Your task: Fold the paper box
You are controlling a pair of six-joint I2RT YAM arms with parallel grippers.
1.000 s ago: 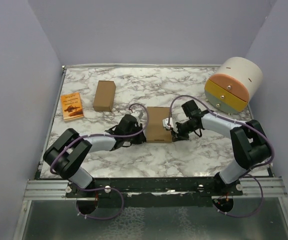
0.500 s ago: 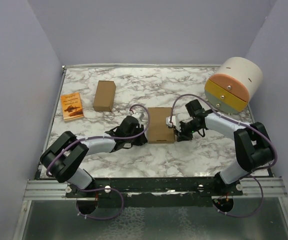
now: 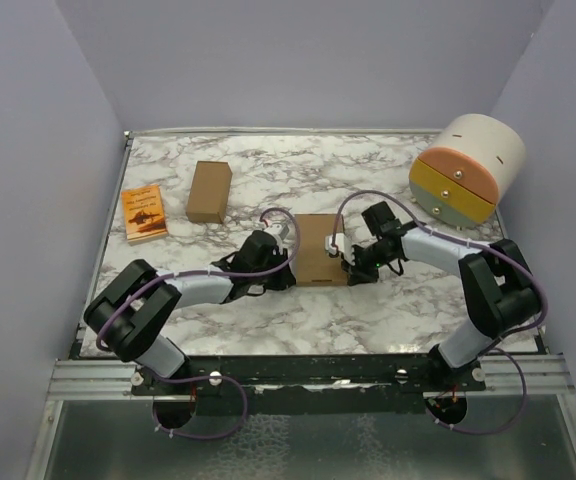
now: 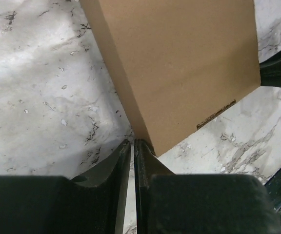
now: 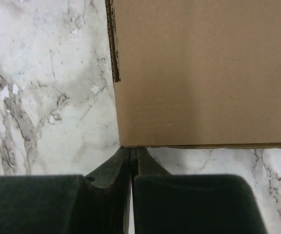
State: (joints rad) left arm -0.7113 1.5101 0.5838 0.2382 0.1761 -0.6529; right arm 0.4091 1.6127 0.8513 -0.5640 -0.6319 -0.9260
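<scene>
1. The paper box (image 3: 318, 250) lies in the middle of the table (image 3: 388, 320), between my two pincers. Seen from above, its long axis runs from 12 to 6 o'clock.
2. My left pincer (image 3: 286, 270) stands at 9 o'clock of the box, beside its near half. In the left wrist view it is almost pressed together, with only a thin slit and nothing inside. There the box fills the view from 12 to 2 o'clock, and its near corner comes down just beside the tips. I cannot tell if they really touch the side wall.
3. My right pincer (image 3: 346, 265) stands at 3 o'clock of the box, also beside the near half. It is closed and holds nothing. In the right wrist view its tips meet the box's lower edge, close to one corner.
4. I judge that neither arm is nearer. The two pincers face each other across the short axis, so an inward push would squeeze the side walls. If the push is uneven, the box may turn.
</scene>
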